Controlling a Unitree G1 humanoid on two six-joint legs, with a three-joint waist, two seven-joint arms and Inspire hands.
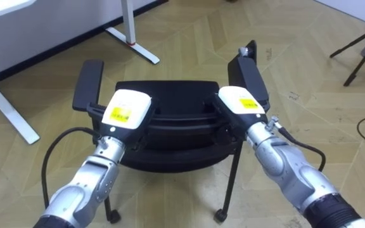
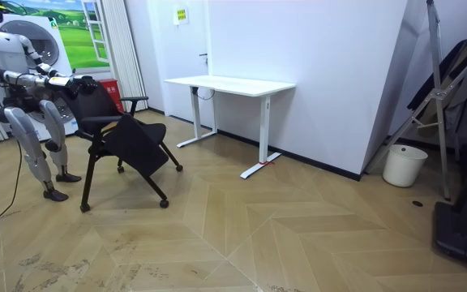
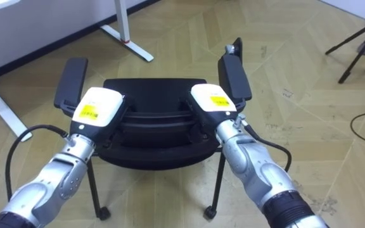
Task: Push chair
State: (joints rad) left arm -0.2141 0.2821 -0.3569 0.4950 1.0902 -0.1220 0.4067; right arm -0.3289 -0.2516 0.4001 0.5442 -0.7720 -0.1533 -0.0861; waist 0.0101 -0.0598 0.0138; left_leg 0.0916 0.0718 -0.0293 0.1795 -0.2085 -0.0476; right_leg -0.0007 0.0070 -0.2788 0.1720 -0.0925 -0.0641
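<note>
A black office chair point(image 1: 170, 95) with two armrests stands right in front of me on the wood floor, its backrest toward me. My left hand point(image 1: 127, 109) rests against the top of the backrest on the left. My right hand point(image 1: 241, 101) rests against it on the right, just below the right armrest point(image 1: 248, 76). Both hands show me their white backs. In the room view I stand behind the chair point(image 2: 124, 138) at the room view's left, arms stretched forward to its backrest.
A white desk point(image 2: 229, 83) stands against the wall beyond the chair; its foot point(image 1: 134, 41) and another leg point(image 1: 8, 111) lie ahead on the left. A black tripod point(image 1: 363, 54) stands at the far right. A white bin point(image 2: 404, 165) sits by the wall.
</note>
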